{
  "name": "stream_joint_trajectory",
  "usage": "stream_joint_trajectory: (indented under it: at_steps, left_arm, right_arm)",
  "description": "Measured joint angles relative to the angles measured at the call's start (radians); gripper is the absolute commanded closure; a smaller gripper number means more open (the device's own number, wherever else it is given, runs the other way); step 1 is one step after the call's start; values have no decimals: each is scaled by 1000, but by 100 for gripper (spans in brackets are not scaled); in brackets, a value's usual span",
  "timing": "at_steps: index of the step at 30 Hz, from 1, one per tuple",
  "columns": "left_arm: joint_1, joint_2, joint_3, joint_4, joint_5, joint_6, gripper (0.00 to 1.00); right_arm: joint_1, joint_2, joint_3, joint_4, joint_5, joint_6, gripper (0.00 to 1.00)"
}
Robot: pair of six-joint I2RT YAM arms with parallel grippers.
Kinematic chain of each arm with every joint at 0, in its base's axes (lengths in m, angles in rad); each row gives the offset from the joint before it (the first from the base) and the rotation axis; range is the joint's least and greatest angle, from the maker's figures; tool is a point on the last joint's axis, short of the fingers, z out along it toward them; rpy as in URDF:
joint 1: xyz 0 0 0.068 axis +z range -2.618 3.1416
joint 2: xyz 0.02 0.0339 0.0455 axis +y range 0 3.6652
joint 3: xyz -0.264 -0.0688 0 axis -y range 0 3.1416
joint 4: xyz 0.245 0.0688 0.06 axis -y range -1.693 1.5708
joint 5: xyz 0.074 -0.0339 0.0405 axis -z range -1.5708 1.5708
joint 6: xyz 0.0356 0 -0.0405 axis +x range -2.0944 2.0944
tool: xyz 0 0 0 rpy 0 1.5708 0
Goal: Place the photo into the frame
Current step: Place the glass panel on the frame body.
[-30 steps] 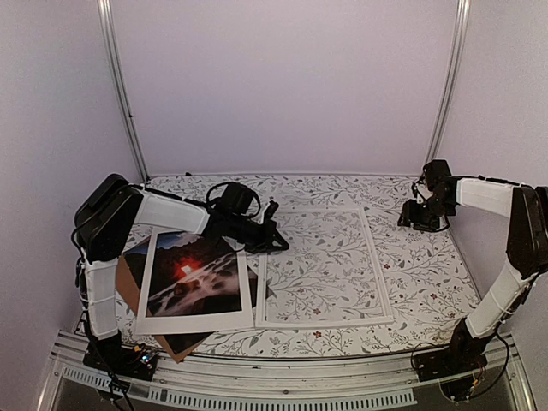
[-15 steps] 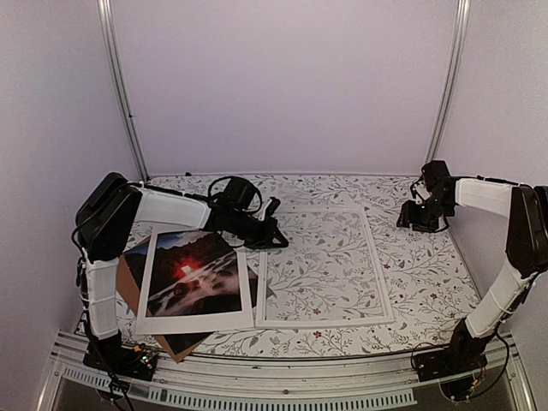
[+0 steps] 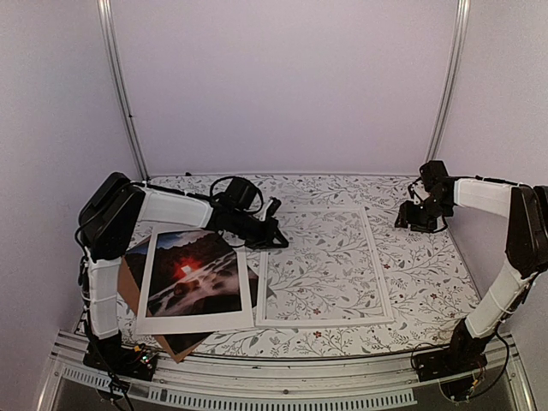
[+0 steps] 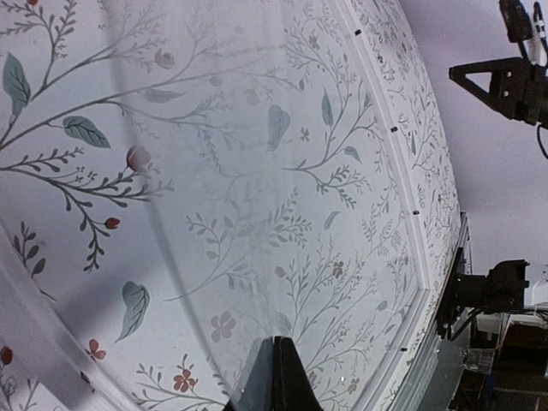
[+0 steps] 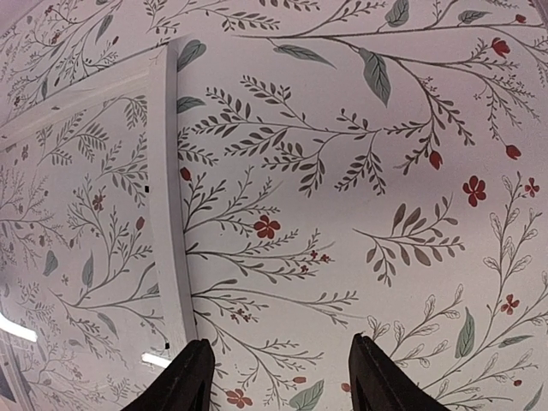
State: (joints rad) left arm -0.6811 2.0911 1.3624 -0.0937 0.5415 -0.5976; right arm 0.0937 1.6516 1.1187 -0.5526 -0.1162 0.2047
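While the left fingers (image 4: 278,381) sit pinched shut, the frame (image 3: 324,265) lies just beneath them, long axis running near-to-far; right fingers (image 5: 193,381) parted, empty.

The left arm (image 3: 171,208) lies low across the far-left part of the bench (image 3: 428,282), blocking any way in over the far edge of the photo (image 3: 193,272). Its closed pincer (image 3: 276,238) sits right at the far-left corner of the frame (image 3: 324,265). There is open room above the frame's pane and along its near edge. Only a narrow strip separates the photo and frame. The right pincer (image 3: 406,221), jaws apart, hangs beyond the frame's far-right corner over bare bench. Walls close three sides.
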Motion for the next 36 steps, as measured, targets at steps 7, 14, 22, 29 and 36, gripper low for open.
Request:
stream_joint_trajectory:
  at_steps: [7, 14, 22, 29, 36]
  left_arm:
    - [1, 10, 2, 0, 0, 3, 100]
    - [1, 20, 4, 1, 0, 3, 100]
    - [1, 24, 4, 1, 0, 3, 97]
    - [1, 24, 4, 1, -2, 4, 86]
    - [1, 24, 4, -1, -12, 5, 76]
  right_arm:
    - [12, 0, -2, 1, -10, 0, 42]
    - [51, 7, -7, 18, -32, 0, 41]
    - [111, 56, -7, 39, -45, 1, 41]
    - [148, 87, 3, 40, -47, 2, 41]
    - [157, 89, 18, 42, -47, 5, 41]
